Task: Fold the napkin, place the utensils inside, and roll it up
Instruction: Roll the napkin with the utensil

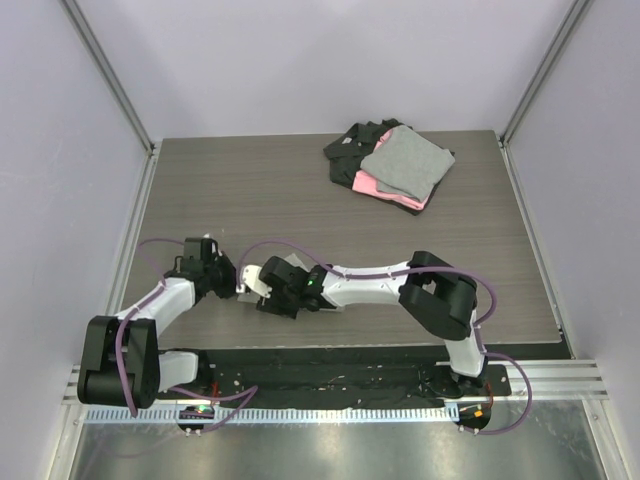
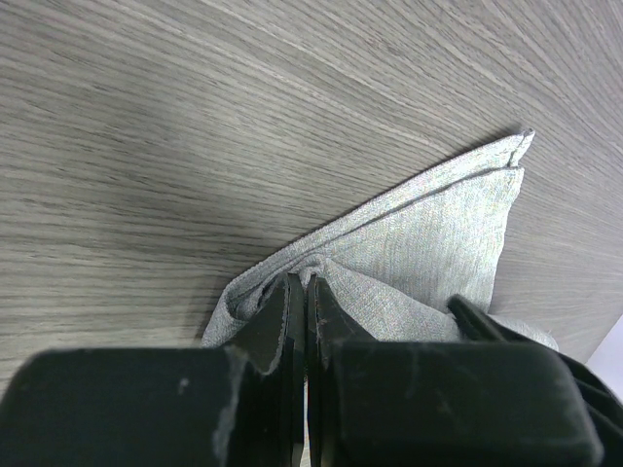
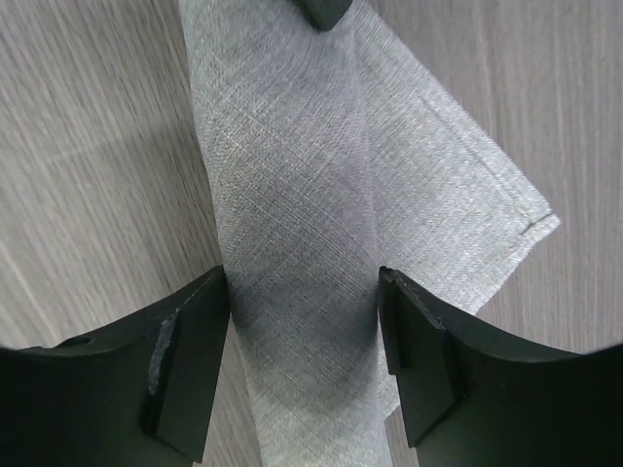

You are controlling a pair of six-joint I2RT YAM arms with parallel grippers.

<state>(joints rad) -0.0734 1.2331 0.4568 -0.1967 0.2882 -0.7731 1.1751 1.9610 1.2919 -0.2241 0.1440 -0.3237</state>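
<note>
The light-grey napkin [image 2: 438,229] lies on the wood table, folded into a narrow band with a stitched corner sticking out. My left gripper [image 2: 305,292] is shut on a bunched fold at one end of it. My right gripper [image 3: 304,282] is open, its jaws standing either side of the napkin band [image 3: 302,146] and close above it. In the top view both grippers meet tip to tip near the table's front left, left gripper [image 1: 230,279] and right gripper [image 1: 264,286], and they hide most of the napkin. No utensils show in any view.
A stack of folded cloths [image 1: 395,165], grey on pink on black, lies at the back right of the table. White walls stand on three sides. A dark finger tip [image 3: 321,10] shows at the top of the right wrist view.
</note>
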